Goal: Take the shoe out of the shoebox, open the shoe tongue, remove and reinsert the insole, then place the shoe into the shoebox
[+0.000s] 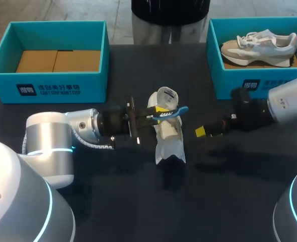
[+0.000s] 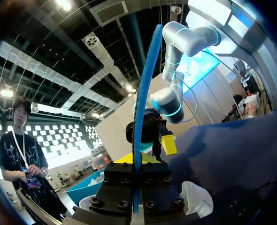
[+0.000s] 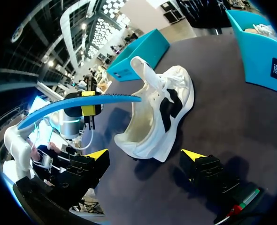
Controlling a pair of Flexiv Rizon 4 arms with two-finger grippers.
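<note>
Shoe point(image 1: 168, 136) and insole point(image 1: 174, 111) sit mid-table, between the two arms. At the far left corner stands a teal shoebox point(image 1: 88, 88), a straight-walled open rectangle with flat brown cardboard point(image 1: 58, 60) on its floor.

The left arm point(image 1: 63, 136), smooth and silver, comes in from that side. The left gripper point(image 1: 159, 113) is closed tight on the insole point(image 2: 145, 93) near its middle. It is a thin blue strip, seen edge-on and gently bowed, and one end reaches across above the shoe. Whether it touches the shoe I cannot tell.

The shoe point(image 3: 162, 112) is white and soft-looking, with black patches on its side. Its tongue is pulled up and its pale mouth gapes. It rests on the dark matte table point(image 1: 138, 206).

Just right of it, and apart from it, the right gripper point(image 1: 207, 132) stands wide open with nothing in it. In the right wrist view the shoe lies ahead of the right gripper's point(image 3: 145, 154) yellow tips, and the insole point(image 3: 91, 101) arches out from the left gripper's jaws.

At the far right corner a second teal box point(image 1: 239, 85) holds a grey-and-white sneaker point(image 1: 259, 44). Both boxes are well apart from the shoe, and bare tabletop runs from the shoe to the near edge.
</note>
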